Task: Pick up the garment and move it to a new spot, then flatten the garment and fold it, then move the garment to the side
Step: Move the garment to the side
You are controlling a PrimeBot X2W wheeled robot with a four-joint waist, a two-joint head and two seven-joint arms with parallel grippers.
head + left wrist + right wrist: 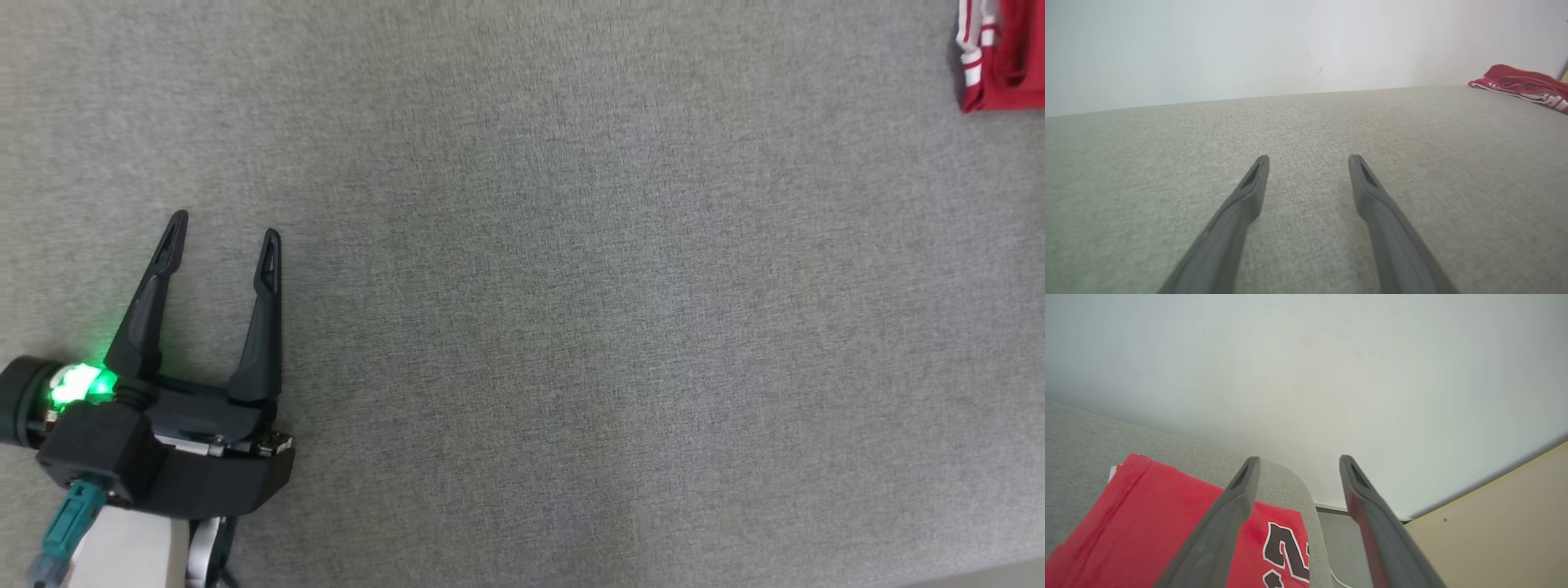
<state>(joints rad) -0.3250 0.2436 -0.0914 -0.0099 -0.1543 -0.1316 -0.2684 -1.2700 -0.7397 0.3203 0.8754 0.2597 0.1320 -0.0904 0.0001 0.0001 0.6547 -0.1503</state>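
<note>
The last step seems done: the folded red jersey garment [1147, 506] lies aside on the grey cloth surface [571, 286]. The left gripper [224, 229] and right gripper [1298, 461] are released, empty. Next: withdraw.

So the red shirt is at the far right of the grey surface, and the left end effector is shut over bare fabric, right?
Not quite: the left end effector is open, spread wide, as the head view shows. The red shirt does lie at the far right of the grey surface, and that end effector is over bare fabric.
</note>
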